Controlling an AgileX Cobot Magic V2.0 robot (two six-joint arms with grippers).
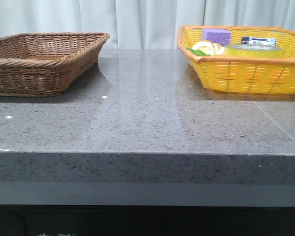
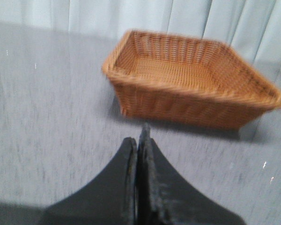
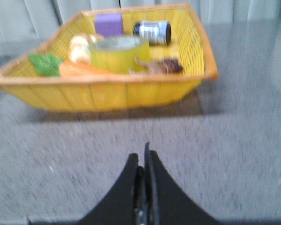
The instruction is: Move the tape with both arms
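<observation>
The tape, a wide translucent yellow roll, lies in the yellow basket among other items; in the front view the tape shows just above the basket's rim at the back right of the table. My right gripper is shut and empty, over the grey table short of the yellow basket. My left gripper is shut and empty, over the table short of the brown wicker basket. Neither arm shows in the front view.
The brown wicker basket stands at the back left. The yellow basket also holds a purple block, a small dark bottle with a blue-white label, an orange carrot-like piece with green leaves and a brown item. White curtains hang behind.
</observation>
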